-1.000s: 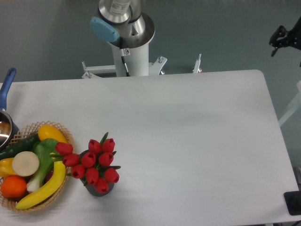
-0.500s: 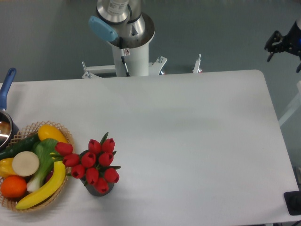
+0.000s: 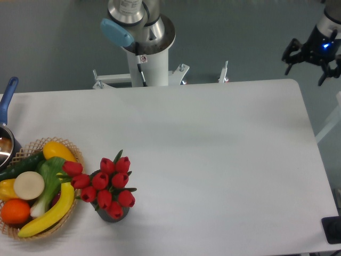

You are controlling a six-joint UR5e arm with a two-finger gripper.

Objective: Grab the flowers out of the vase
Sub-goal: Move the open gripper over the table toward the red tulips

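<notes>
The flowers (image 3: 104,186) stood in the vase (image 3: 113,213) at the near left of the desk (image 3: 224,160), a long way across from the end effector (image 3: 312,56) and well below it. The red buds fanned out wider than the dark pot, so only a sliver of its rim showed under them. A wicker basket (image 3: 74,154) of fruit sat on the far side of the bunch from the end effector, just beside it, with one bud leaning almost over the basket rim.

The end effector hung off the far right corner of the desk, beyond its edge, fingers spread and holding nothing, a small blue light glowing on it.

To my eye the job was only at the approach: nothing was gripped yet. Doing it well would mean crossing the bare middle of the desk high, then coming down from straight above the bunch, so the fingers could close around the stems gathered under the buds and not on the heads. I would line the jaws so neither finger swept towards the basket. A straight upward lift seemed wisest, since a small pot like that could tip or ride up with the stems.
</notes>
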